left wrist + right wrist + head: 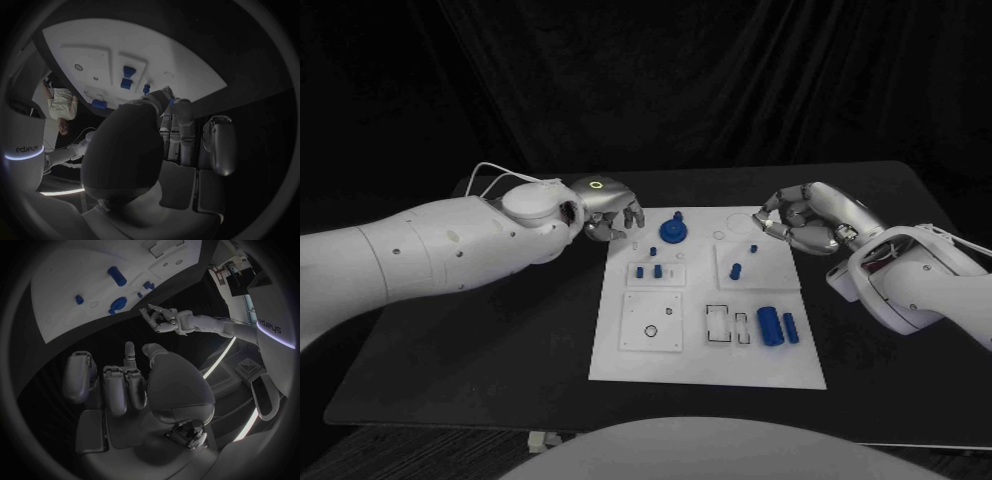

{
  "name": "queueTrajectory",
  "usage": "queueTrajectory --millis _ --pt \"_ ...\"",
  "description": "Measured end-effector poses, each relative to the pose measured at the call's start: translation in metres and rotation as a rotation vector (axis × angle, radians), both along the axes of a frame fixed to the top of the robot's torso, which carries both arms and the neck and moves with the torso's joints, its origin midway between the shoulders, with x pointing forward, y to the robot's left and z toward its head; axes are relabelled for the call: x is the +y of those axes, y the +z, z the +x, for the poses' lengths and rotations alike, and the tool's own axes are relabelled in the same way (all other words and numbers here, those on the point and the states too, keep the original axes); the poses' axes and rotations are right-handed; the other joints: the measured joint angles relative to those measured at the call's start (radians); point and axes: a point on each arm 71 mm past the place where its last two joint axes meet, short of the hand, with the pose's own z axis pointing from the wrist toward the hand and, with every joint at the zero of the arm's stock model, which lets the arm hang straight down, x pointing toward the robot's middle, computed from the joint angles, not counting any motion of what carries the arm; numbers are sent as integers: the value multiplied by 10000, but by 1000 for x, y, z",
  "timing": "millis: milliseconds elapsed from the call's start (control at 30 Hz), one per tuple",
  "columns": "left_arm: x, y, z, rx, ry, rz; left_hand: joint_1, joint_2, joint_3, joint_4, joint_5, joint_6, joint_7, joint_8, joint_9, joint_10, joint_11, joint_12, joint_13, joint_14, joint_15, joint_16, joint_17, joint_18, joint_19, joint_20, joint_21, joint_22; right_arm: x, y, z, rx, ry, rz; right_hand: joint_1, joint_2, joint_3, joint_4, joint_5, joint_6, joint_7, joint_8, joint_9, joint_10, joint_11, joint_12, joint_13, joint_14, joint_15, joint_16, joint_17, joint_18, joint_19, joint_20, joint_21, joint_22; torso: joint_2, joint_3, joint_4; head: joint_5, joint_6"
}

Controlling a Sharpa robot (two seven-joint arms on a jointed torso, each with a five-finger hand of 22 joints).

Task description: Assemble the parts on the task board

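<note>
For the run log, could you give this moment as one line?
left hand: empty, at task board far edge | right hand: empty

Left arm sweeps in from the left edge, its hand hanging at upper centre, fingers loosely spread and empty. Right arm reaches from the right, its hand curled inward, holding nothing.

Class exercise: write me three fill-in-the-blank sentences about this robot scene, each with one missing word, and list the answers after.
1. The small parts on the task board are coloured ____.
2. The left hand hovers at the board's far ____ corner.
3. The right hand holds ____.

Missing words: blue; left; nothing
</note>
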Motion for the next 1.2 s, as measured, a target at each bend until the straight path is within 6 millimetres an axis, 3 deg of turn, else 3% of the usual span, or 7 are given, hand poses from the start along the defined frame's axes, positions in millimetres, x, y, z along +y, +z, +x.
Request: queueTrajectory --millis 233,367,500,667,800,1100,1200 --pt "32 38 1 -658 433 -186 -20 -101 329 53 0 195 55 44 -67 -471 34 -154 -104 -1053 109 -920 -1095 251 -315 154 -1089 0 -2 31 9 -751 60 -22 943 -395 258 -106 -414 389 -102 -269 -271 -2570 -195 -3917 -2208 4 -254 -1514 0 383 -398 -185 -1255 -1 -11 -8 0 -38 0" --pt "42 53 -3 -1152 389 -1174 -1274 10 287 776 236 883 576 394 -61 -636 81 567 274 -4336 556 -1164 -1036 460 -7357 907 -8125 -153 -3 45 17 -1332 155 -389 1531 -709 473 -56 -1283 930 -111 -949 -618 -3938 -183 -7971 -5753 4 -254 -2092 0 382 -372 -236 -1830 8 -11 -9 0 -59 0" --pt "44 63 -6 -1248 38 -2814 -2277 355 76 905 622 1060 872 377 -124 -1830 336 697 366 -7295 947 -2173 -1543 456 -8654 1140 -10354 -424 -6 49 26 -2016 294 -1193 2165 -1004 1256 3 -3498 1414 35 -1614 -877 -3757 -33 -11086 -8128 14 -101 -2450 -227 383 -366 -115 -2221 7 -11 -8 0 -136 0" --pt "44 64 -11 -262 -295 -5237 -2317 819 -1974 945 1203 -23 1158 -40 -594 -4557 643 -136 -490 -10463 1394 -4924 -3669 308 -10736 1633 -12126 -1399 -6 49 35 -2665 578 -2279 2491 -1469 1626 -34 -4342 1460 138 -2501 -1178 -5184 676 -13488 -9754 -161 448 -2908 -608 381 -601 318 -2805 7 -11 -9 6 -313 0" --pt "46 55 -16 1408 -206 -7641 -2782 1820 -4113 966 2047 -2645 662 -159 -1392 -8261 -18 -1220 -1660 -13074 1267 -8582 -6214 310 -13566 2085 -12882 -5734 -4 45 43 -2868 853 -3146 2478 -1596 1290 -3 -4971 939 55 -3267 -1458 -5599 773 -13731 -10161 -530 342 -3381 -1022 614 -1048 355 -3650 6 -10 -24 12 -505 31" --pt "49 24 -38 5633 501 -12041 -3810 2358 -5487 1003 738 -5784 309 -398 -2125 -10020 -375 -1386 -2200 -13483 1478 -9719 -6913 710 -13934 2359 -12899 -7591 1 26 49 -2243 1313 -4407 2545 -1644 1037 -70 -2993 1200 -16 -3796 -1586 -5753 678 -13250 -10516 -17 197 -996 6 52 539 177 434 5 31 -79 55 -874 551" --pt "46 19 -46 6606 486 -12898 -4196 2362 -5594 1001 279 -5918 268 -445 -2137 -10088 -400 -1327 -2217 -13483 1478 -9719 -6925 709 -13934 2359 -12899 -7766 0 16 49 -1865 1362 -4693 2565 -1668 1009 -42 -3681 1234 -51 -3933 -1586 -5753 678 -13076 -10632 -17 197 -980 8 51 539 177 555 5 48 -97 77 -996 695"
